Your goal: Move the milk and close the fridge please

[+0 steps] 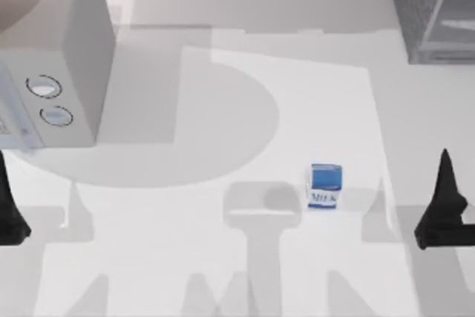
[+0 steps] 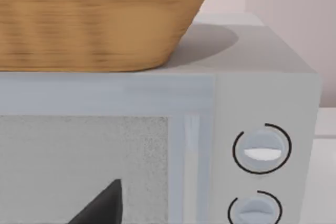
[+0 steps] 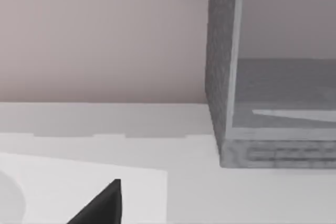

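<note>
White table [image 1: 223, 57] carries the milk [image 1: 325, 186], upright, near the front, right of centre. Right gripper [image 1: 444, 202] is nearer, milk toward its left; fingers' state I cannot tell. Fridge [image 1: 415, 5] stands far right.

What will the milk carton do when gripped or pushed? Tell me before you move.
The milk carton looks boxy with flat sides, so it likely won't roll. Standing upright and small, it probably tips if pushed high. It probably weighs little.
</note>
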Robot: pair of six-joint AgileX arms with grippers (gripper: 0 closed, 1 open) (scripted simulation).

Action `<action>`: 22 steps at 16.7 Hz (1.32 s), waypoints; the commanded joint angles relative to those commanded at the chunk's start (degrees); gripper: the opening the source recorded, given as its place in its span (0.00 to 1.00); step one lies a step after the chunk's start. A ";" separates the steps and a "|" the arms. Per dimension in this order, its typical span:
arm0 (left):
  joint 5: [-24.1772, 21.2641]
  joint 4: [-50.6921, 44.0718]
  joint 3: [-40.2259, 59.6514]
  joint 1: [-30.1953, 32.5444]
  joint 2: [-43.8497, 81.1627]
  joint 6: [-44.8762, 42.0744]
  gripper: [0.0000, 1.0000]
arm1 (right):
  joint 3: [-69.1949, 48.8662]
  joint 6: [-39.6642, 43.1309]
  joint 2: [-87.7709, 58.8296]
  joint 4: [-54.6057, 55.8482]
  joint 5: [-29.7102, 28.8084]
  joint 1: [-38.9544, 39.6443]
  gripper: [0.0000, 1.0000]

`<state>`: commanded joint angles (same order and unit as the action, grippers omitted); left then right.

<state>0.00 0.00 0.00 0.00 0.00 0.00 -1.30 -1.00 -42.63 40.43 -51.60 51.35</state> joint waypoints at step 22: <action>0.00 0.00 0.00 0.00 0.00 0.00 1.00 | -18.82 -10.10 -62.72 31.28 -12.63 9.62 1.00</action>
<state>0.00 0.00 0.00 0.00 0.00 0.00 -20.11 -11.10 -105.34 71.71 -64.23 60.97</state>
